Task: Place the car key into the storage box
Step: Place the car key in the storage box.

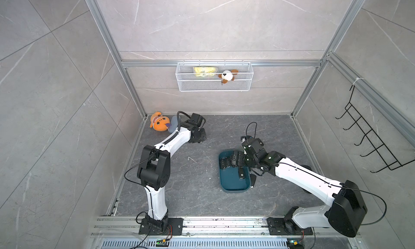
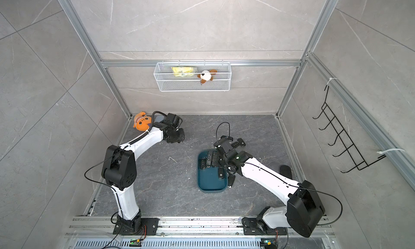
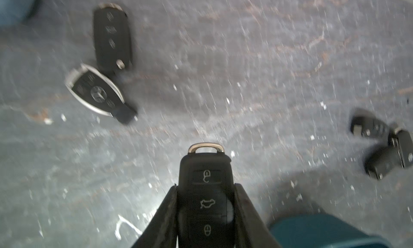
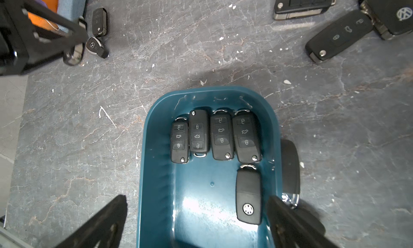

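Left hand [image 3: 205, 186] pinching car key [image 3: 205, 168] by its tail end, above tabletop, well apart from storage box [image 4: 156, 168]. Right hand [image 4: 196, 198] spread, empty, over the box. Risks: arms could clash on approach; key could pivot loose mid-carry.

Bright even light; left wrist view blurred, right wrist view sharp with glare on the storage box [image 4: 196, 202]

Glossy teal plastic storage box [image 4: 201, 213]

Teal storage box [image 4: 196, 202], black car key [image 3: 206, 191]
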Controlling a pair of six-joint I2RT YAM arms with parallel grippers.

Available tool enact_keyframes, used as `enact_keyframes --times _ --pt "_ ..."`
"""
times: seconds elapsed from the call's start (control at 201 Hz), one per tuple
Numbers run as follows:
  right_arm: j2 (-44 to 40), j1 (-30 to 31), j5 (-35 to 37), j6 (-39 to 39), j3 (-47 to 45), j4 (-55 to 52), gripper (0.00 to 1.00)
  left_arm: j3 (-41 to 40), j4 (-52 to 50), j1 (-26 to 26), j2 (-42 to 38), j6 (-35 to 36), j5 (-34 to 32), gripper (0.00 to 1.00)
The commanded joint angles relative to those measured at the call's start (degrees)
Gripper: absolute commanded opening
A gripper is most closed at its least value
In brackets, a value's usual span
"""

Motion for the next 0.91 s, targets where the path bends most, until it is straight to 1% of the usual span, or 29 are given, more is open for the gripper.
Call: enact_keyframes --times 0.0,0.264,0.428,0.537,0.707,0.901 --pt "-2.8 -0.5 -1.0 -0.7 -1.8 -0.2 0.99 -3.0 1.5 -4.0 -5.4 -5.2 -2.2 0.28" --pt "-8.6 -1.3 -0.8 -0.9 -5.9 -3.1 0.99 -10.8 4.3 -15.6 -10.8 -15.2 -6.8 0.28" --pt "-12.5 -1.9 -0.3 -1.4 -8.1 -5.2 0.99 -11.8 4.6 -23.3 -10.6 -19.7 -9.7 0.28" --pt "-15.1 -2.4 0.1 -1.7 -9.6 -6.3 0.99 -12.0 4.5 -27.0 -10.0 -22.0 -11.1 0.28" --pt "-18.4 -3.0 0.5 -1.5 -11.6 -7.7 0.99 -11.8 4.5 -30.9 -9.1 -24.2 -12.7 0.28" --pt "-21.3 -3.3 1.2 -0.5 -13.9 -9.0 0.99 -10.5 4.5 -32.8 -6.5 -24.6 -11.3 0.28"
